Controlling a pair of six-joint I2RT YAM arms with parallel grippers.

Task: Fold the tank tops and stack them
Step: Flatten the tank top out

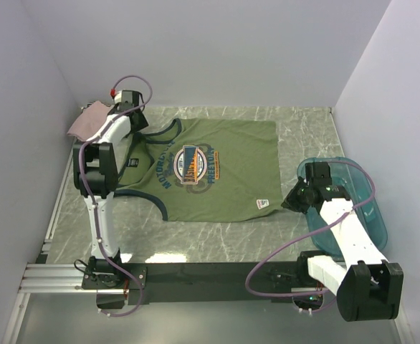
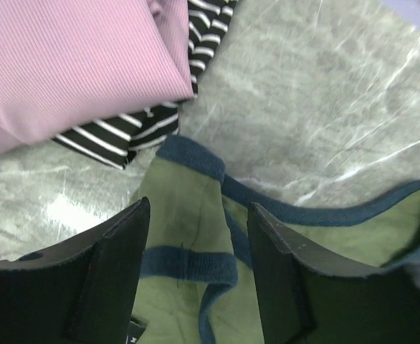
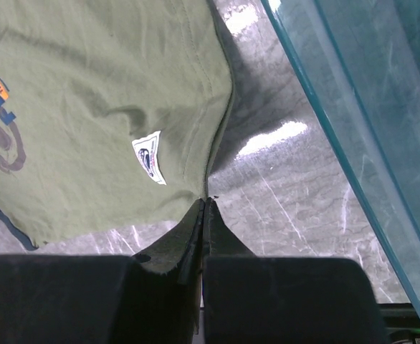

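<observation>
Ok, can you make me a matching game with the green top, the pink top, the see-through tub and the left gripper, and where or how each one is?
1 green tank top
2 pink tank top
3 tub
4 left gripper

A open
B lying on the striped tank top
C at the table's right edge
D spread flat mid-table

Pairs: 1-D, 2-B, 3-C, 4-A

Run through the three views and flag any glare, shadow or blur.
Top external: soft light, sharp, faint shadows, but white glare at the table's front edge. Left wrist: a white glare patch on the table; the left fingers are dark, with little detail. Right wrist: bright glare on the marble beside the olive tank top, a shadow along its hem; the right fingers are near-black.
</observation>
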